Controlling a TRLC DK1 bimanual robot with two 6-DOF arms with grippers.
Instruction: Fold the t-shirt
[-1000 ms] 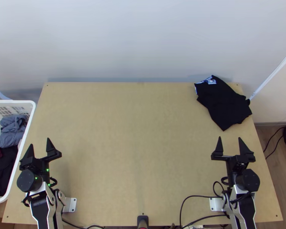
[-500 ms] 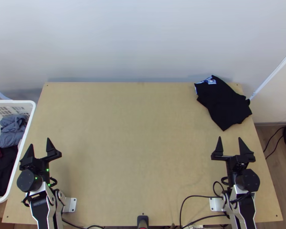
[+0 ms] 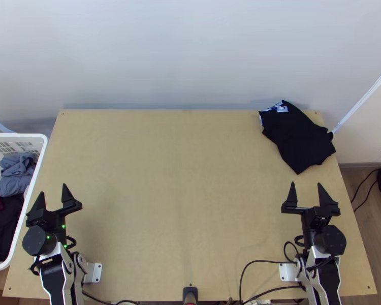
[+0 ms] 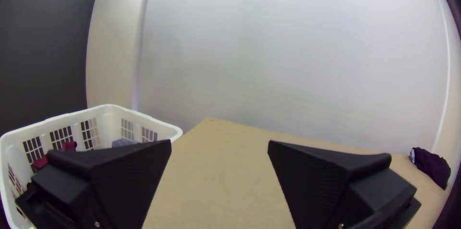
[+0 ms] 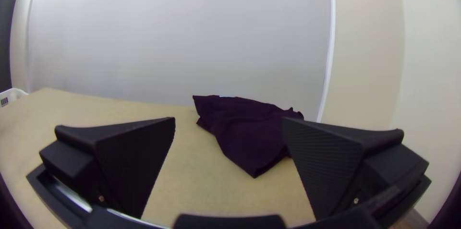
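Wooden table (image 3: 180, 203), black t-shirt (image 3: 298, 140) (blue-white patch (image 3: 281, 108))

White-and-black arms (image 3: 339, 274), green pinpoint lights (image 3: 63, 226), looping black cables (image 3: 285, 248), ribbed wedge fingers (image 5: 137, 162)

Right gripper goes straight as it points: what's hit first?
The black t-shirt or the wall behind the table; the right gripper may sit high enough to pass over the t-shirt toward the wall, height unclear.

The counter (image 3: 180, 168) is evenly lit; faint shadow is cast on the wall (image 3: 190, 56) at twelve o'clock. Wrist-view corners are darkened.
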